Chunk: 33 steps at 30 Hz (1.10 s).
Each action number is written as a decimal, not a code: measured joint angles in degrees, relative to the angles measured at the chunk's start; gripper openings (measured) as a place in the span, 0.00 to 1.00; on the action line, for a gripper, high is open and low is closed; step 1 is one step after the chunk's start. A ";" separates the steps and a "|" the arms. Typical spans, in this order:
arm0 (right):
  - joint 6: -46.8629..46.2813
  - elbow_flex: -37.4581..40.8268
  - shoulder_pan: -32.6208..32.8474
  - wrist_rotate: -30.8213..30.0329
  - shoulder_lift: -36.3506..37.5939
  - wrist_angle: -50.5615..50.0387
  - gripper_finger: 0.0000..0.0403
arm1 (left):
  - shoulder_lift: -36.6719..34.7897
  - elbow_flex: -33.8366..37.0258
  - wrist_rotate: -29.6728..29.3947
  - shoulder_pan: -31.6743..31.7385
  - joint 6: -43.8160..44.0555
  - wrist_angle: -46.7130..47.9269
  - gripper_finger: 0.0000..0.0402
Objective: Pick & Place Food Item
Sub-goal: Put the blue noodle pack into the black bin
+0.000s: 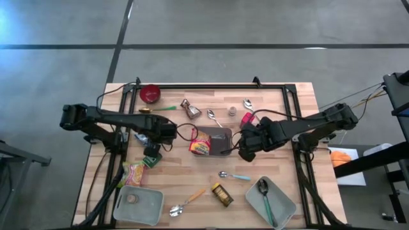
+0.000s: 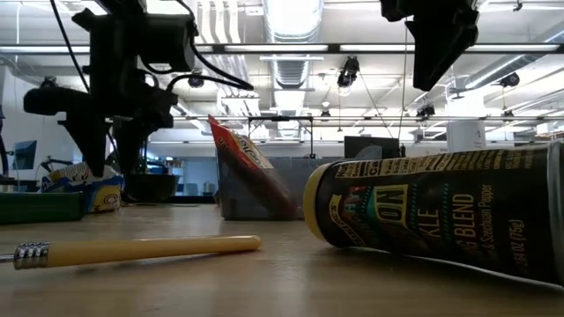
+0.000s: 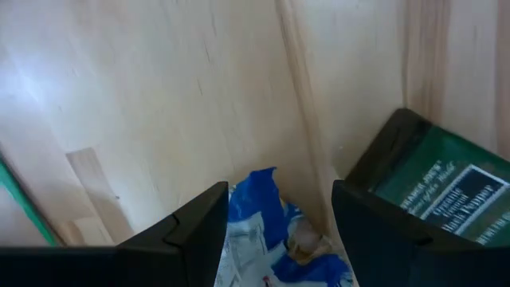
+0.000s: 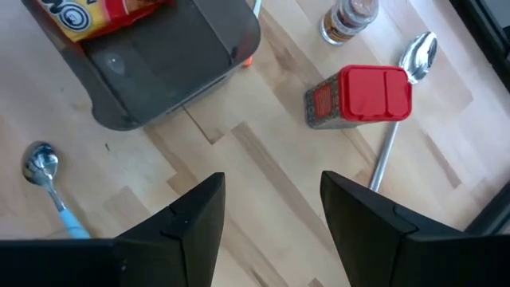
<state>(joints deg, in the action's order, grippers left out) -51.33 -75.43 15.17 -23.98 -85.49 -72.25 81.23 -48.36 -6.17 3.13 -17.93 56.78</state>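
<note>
Pale wooden boards make up the table (image 1: 192, 179), which stands on a grey concrete floor.

My left gripper (image 3: 275, 231) points straight down near the table's left side. Its two dark fingers (image 3: 187, 239) stand apart, and between them lies a crumpled blue and white food packet (image 3: 263, 231); I cannot tell whether the fingers touch it. Just beside the packet sits a dark green box (image 3: 446, 195) with white lettering.

My right gripper (image 4: 271, 223) hangs above bare wood right of the table's centre, tilted downward, fingers apart and holding nothing. Ahead of it is a dark grey tray (image 4: 171, 68) with a red and yellow snack bag (image 4: 100, 16) resting in it. A red-lidded spice jar (image 4: 358, 97) stands upright nearby, with a metal spoon (image 4: 406, 88) beside it and a blue-handled spoon (image 4: 48, 187) on the tray's other side.

Along the near edge sit two pale grey bins (image 1: 137, 204), a wooden-handled spoon (image 1: 186, 201) and a pepper jar (image 1: 222, 195) lying flat.
</note>
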 joint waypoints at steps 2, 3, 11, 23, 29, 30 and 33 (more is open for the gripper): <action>-0.48 0.18 0.27 -0.01 0.02 0.35 0.50 | 0.00 0.87 -0.01 0.07 -0.33 -0.79 0.56; -0.72 0.26 0.45 0.01 0.02 0.71 0.50 | -0.01 1.47 -0.01 0.19 -0.33 -1.50 0.56; -0.76 0.50 0.73 -0.05 0.02 1.44 0.50 | 0.00 5.95 -1.95 1.21 -0.28 -3.35 0.56; -0.52 0.52 0.73 -0.09 0.02 3.77 0.50 | 0.00 7.22 -11.12 1.80 -2.93 -6.23 0.27; -0.52 0.52 0.73 -0.09 0.02 3.98 0.50 | 0.00 7.22 -11.40 3.83 -3.07 -5.94 0.04; -0.52 0.52 0.73 -0.09 0.02 4.03 0.50 | 0.00 7.22 -11.38 4.17 -3.09 -5.84 0.02; -0.52 0.56 0.73 -0.09 0.02 4.09 0.50 | 0.00 7.18 -11.36 4.75 -3.02 -5.51 0.01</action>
<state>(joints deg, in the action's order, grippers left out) -51.86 -74.87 15.90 -24.08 -85.47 -68.16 81.23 -41.18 -17.53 7.88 -20.96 51.27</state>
